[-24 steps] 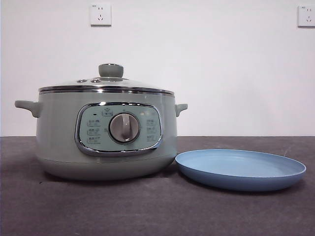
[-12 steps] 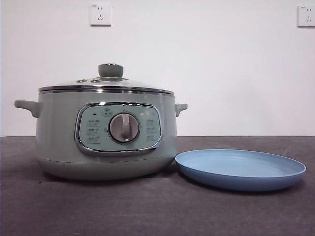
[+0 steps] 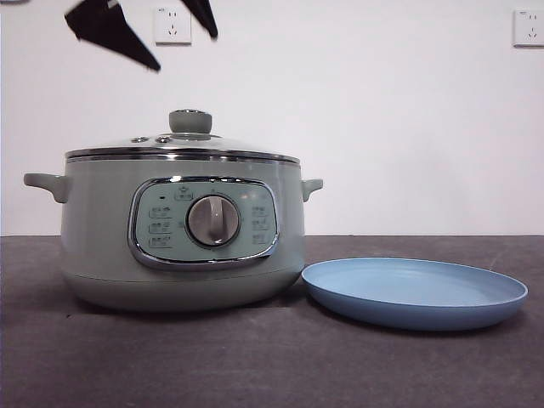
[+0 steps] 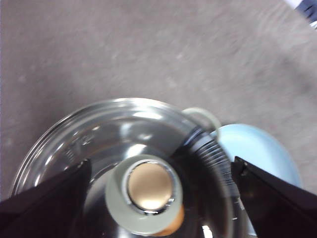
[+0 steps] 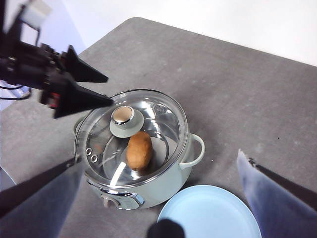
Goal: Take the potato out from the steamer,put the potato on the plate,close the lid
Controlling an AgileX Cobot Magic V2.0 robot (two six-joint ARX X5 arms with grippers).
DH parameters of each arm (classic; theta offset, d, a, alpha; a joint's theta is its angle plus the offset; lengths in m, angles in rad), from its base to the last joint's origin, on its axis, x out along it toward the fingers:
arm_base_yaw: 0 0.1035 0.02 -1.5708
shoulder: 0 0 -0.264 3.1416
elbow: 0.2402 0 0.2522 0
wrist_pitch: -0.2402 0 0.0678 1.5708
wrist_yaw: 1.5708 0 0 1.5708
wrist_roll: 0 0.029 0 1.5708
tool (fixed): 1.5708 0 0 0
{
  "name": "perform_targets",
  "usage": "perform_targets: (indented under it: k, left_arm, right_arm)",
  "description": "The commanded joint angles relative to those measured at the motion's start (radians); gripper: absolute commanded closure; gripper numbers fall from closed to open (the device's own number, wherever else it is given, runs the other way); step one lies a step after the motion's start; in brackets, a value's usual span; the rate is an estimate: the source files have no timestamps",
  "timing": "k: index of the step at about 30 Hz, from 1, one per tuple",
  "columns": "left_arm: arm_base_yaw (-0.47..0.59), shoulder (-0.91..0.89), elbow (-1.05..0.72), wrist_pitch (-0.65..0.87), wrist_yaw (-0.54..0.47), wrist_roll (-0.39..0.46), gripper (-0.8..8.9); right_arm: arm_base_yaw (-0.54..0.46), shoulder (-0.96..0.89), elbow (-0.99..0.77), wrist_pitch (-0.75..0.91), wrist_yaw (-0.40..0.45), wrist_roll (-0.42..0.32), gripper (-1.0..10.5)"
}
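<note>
Left gripper (image 3: 157,34): mine, hanging above the lid's knob (image 3: 190,121), jaws spread wide, nothing between them, not touching.
Lid (image 5: 131,139): seated on the steamer (image 3: 183,234), knob centred between my jaws in the left wrist view.
Potato (image 5: 139,149): inside the steamer, under the glass, just beside the knob.
Plate (image 3: 415,292): on the table (image 3: 255,357) just beside the steamer, on the side away from my arm; touching or not, can't tell.
Right gripper (image 5: 161,218): mine too, high above steamer and plate, jaws wide apart, holding nothing.
</note>
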Motion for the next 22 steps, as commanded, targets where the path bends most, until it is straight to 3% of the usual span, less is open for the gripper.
perform_targets:
  k: [1,18,22]
  left_arm:
    - [-0.011,0.037,0.002,-0.015,-0.028,0.026,3.38]
    - [-0.037,0.123,0.002,-0.060,-0.088,0.061,3.55]
    - [-0.037,0.124,0.002,-0.061,-0.087,0.077,4.95]
  right_arm:
    - [0.002,-0.003,0.003,0.004,0.006,0.010,2.9]
    - [0.002,-0.003,0.003,0.003,0.007,0.011,2.9]
    - [0.002,-0.003,0.003,0.002,0.007,0.015,2.9]
